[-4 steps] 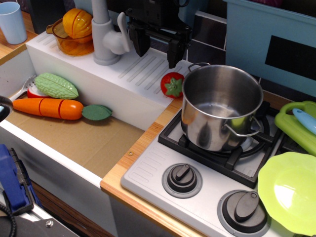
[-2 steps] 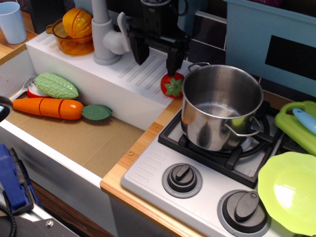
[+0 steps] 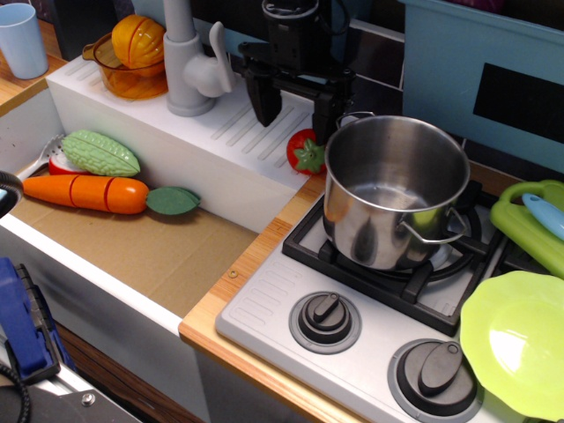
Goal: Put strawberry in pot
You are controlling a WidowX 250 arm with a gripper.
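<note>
The strawberry (image 3: 306, 151), glossy red with a green cap, lies on the white ribbed drainboard (image 3: 238, 132) just left of the pot. The pot (image 3: 394, 189), shiny steel and empty, stands on the black stove grate (image 3: 441, 278). My black gripper (image 3: 295, 121) hangs open above the strawberry. One finger (image 3: 264, 104) is to its left and the other (image 3: 325, 118) is above its right side, close to the pot's rim. The fingers straddle the strawberry and do not touch it.
A grey faucet (image 3: 187, 62) stands left of the gripper. An orange transparent bowl (image 3: 132, 75) holds an orange toy. A toy carrot (image 3: 88, 192) and a bumpy green piece (image 3: 100, 152) lie in the sink. A green plate (image 3: 515, 339) and a blue cup (image 3: 22, 40) sit at the edges.
The gripper has moved slightly right, still just over the strawberry, staying open. The strawberry and pot have not moved.
</note>
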